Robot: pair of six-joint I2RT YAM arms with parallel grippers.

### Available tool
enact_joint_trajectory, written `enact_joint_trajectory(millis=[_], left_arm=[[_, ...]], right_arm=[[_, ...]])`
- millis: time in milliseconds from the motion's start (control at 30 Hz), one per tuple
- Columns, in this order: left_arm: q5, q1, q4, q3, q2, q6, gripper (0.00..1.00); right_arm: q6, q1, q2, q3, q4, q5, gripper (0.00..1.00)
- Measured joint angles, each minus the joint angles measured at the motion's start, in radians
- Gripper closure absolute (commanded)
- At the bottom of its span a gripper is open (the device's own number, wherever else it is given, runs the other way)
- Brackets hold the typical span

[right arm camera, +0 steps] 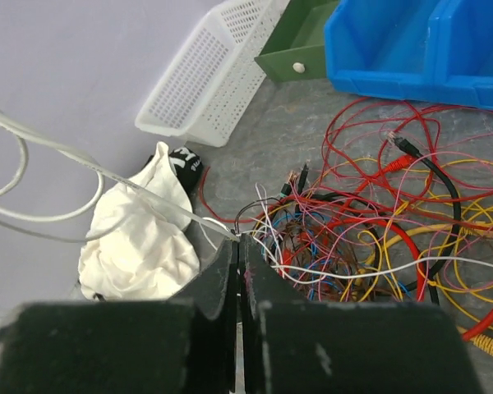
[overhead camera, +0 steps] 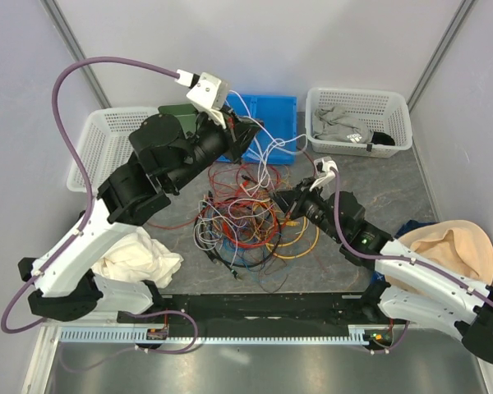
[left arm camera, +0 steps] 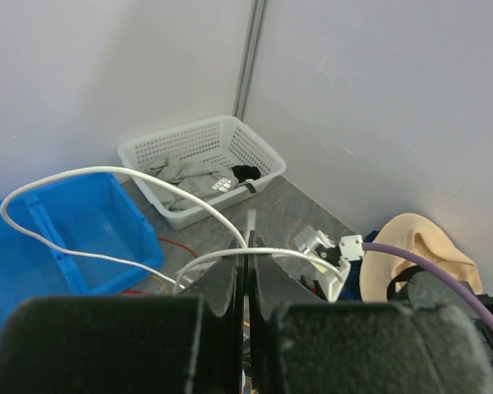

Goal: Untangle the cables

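Note:
The cables (overhead camera: 246, 222) lie in a tangled heap of red, orange, yellow, white, blue and black wires on the table's middle; the heap also shows in the right wrist view (right arm camera: 370, 222). My left gripper (overhead camera: 251, 131) is raised near the blue bin and shut on a white cable (left arm camera: 82, 176) that crosses its tips (left arm camera: 248, 250). The white cable (overhead camera: 271, 148) loops through the air down towards my right gripper (overhead camera: 285, 201). That gripper (right arm camera: 241, 240) is shut on the white cable (right arm camera: 107, 176) at the heap's right edge.
A blue bin (overhead camera: 279, 111) and a green box (overhead camera: 177, 111) stand at the back. An empty white basket (overhead camera: 99, 139) is back left; a white basket with clothes (overhead camera: 357, 123) is back right. A white cloth (overhead camera: 140, 258) lies front left, a beige hat (overhead camera: 452, 250) at the right.

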Motion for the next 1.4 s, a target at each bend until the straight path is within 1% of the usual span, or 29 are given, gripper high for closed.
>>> enact_joint_trajectory(millis=[133, 333, 367, 433, 467, 567, 633, 700, 733, 800, 900, 1000, 1100, 1233, 1300, 1400], left_arm=[[-0.021, -0.001, -0.09, 0.104, 0.062, 0.047, 0.98], [-0.036, -0.001, -0.18, 0.252, 0.166, 0.117, 0.98], [-0.043, -0.001, -0.186, 0.274, 0.178, 0.132, 0.98], [-0.053, -0.001, -0.193, 0.309, 0.195, 0.156, 0.98], [-0.058, -0.001, -0.161, 0.323, 0.199, 0.167, 0.98], [-0.074, 0.0, -0.041, 0.381, 0.192, 0.19, 0.98], [-0.08, 0.0, 0.027, 0.404, 0.171, 0.198, 0.98], [-0.087, 0.0, 0.072, 0.42, 0.151, 0.205, 0.98], [-0.089, 0.0, 0.091, 0.429, 0.146, 0.209, 0.98], [-0.095, 0.0, 0.114, 0.442, 0.144, 0.215, 0.98], [-0.099, 0.0, 0.13, 0.448, 0.148, 0.224, 0.98], [-0.102, 0.0, 0.127, 0.445, 0.163, 0.227, 0.98], [-0.102, 0.0, 0.123, 0.418, 0.166, 0.227, 0.98], [-0.101, 0.0, 0.121, 0.357, 0.155, 0.227, 0.98], [-0.101, 0.0, 0.121, 0.319, 0.146, 0.225, 0.98], [-0.095, 0.0, 0.118, 0.272, 0.135, 0.219, 0.98]], right_arm=[[0.047, 0.004, 0.006, -0.05, 0.076, 0.029, 1.0], [0.103, 0.004, 0.092, -0.1, 0.148, 0.066, 1.0], [0.108, 0.004, 0.105, -0.11, 0.151, 0.068, 0.8], [0.116, 0.004, 0.119, -0.135, 0.148, 0.068, 0.6], [0.119, 0.003, 0.121, -0.146, 0.119, 0.07, 0.47], [0.109, 0.001, 0.135, -0.233, -0.003, 0.07, 0.38], [0.1, 0.0, 0.126, -0.27, -0.09, 0.07, 0.36], [0.091, 0.0, 0.104, -0.272, -0.133, 0.071, 0.34], [0.085, 0.0, 0.075, -0.272, -0.142, 0.071, 0.33], [0.075, 0.0, 0.016, -0.271, -0.151, 0.071, 0.29], [0.062, 0.0, -0.118, -0.261, -0.168, 0.073, 0.23], [0.041, 0.0, -0.237, -0.201, -0.189, 0.09, 0.21], [0.008, 0.0, -0.294, -0.085, -0.204, 0.111, 0.18], [-0.05, 0.0, -0.265, 0.106, -0.19, 0.141, 0.17], [-0.076, -0.001, -0.212, 0.19, -0.158, 0.151, 0.17], [-0.104, 0.0, -0.116, 0.261, -0.121, 0.153, 0.17]])
